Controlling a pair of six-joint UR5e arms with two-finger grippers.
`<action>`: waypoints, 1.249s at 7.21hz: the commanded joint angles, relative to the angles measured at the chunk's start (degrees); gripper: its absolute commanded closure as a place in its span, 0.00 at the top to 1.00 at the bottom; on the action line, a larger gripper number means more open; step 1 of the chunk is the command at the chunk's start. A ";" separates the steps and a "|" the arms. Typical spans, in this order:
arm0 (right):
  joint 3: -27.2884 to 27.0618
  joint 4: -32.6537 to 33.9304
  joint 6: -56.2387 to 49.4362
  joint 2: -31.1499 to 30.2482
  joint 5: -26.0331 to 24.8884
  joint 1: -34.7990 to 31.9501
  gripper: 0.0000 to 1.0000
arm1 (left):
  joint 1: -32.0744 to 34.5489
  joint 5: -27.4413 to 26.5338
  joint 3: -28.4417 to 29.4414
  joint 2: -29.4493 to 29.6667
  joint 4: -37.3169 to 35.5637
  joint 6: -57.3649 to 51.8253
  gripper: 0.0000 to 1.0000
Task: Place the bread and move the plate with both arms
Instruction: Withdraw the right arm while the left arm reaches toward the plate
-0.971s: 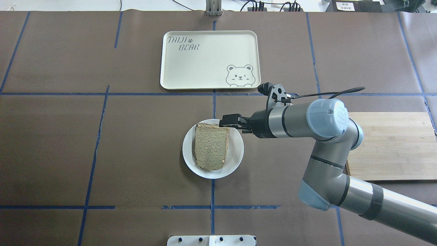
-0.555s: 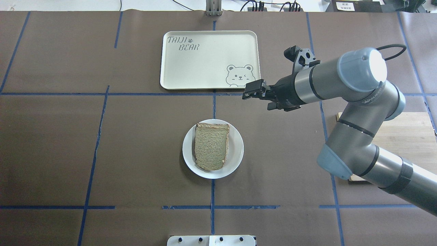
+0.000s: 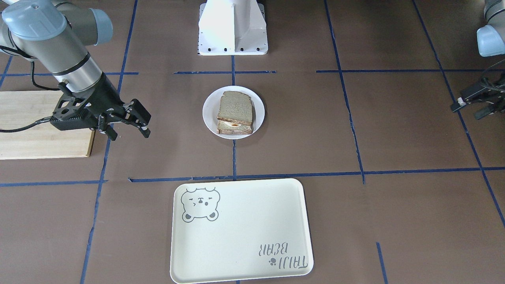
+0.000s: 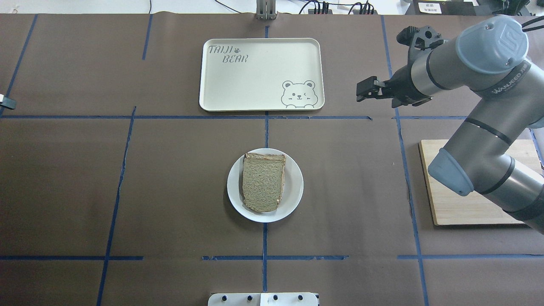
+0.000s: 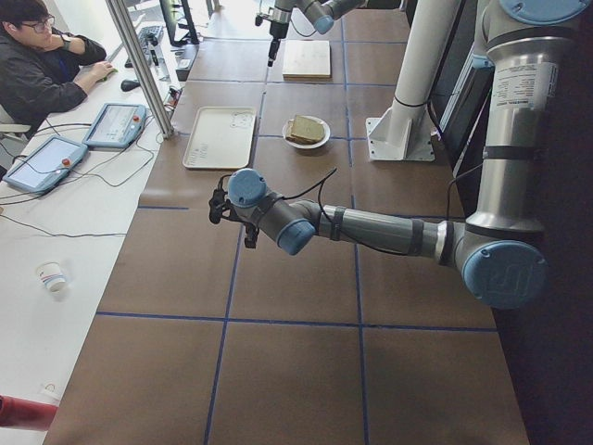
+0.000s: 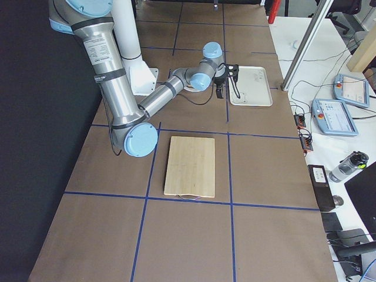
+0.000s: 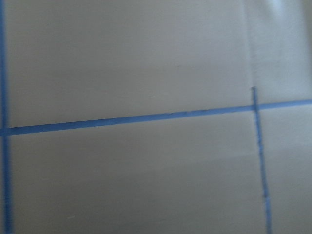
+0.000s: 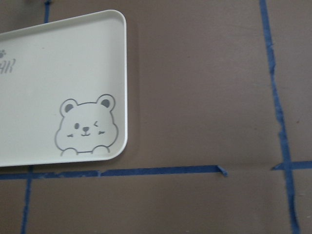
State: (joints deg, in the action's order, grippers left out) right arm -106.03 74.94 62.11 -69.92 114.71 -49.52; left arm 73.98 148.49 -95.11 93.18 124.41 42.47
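Two bread slices sit on the plate (image 4: 295,192), so the right fingers (image 3: 141,116) hang spread, empty and well clear, probably to leave room; for the left arm (image 5: 371,227), can't tell.

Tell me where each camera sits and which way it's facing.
Front-facing: across the table, facing the white base; right gripper at left.
Overhead: behind the robot, looking down; right arm enters right.
Exterior left: table's left end; left arm nearest.
Exterior right: opposite end; right arm nearest.
Left wrist: down on blue tape; no body.
Right wrist: down on bear tray; no body.
Shared: front-facing and overhead show bread on the plate.
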 commanded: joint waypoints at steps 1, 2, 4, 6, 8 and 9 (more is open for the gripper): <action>-1.53 13.32 -19.05 -1.44 0.60 -4.69 1.00 | -8.29 -6.23 -0.17 5.41 10.10 22.21 1.00; -2.24 17.91 -25.57 -1.97 0.78 -6.63 1.00 | -12.94 -12.29 -0.17 5.95 15.72 31.27 1.00; -3.74 27.40 -40.94 -3.72 5.14 -13.63 1.00 | -20.77 -21.88 0.01 6.58 29.94 53.50 1.00; -3.22 34.11 -52.15 -5.56 13.84 -20.15 1.00 | -34.36 -39.85 -0.08 6.31 39.30 65.17 1.00; -3.22 33.61 -56.19 -10.12 18.34 -23.59 1.00 | -40.21 -42.85 -0.17 5.79 41.35 65.29 0.79; -3.22 33.43 -57.79 -11.71 19.23 -25.35 1.00 | -42.32 -43.37 0.01 6.13 41.27 65.29 0.67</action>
State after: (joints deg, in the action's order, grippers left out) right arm -109.25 108.39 6.88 -79.41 132.14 -72.63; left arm 34.66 106.34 -95.19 99.16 165.18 107.47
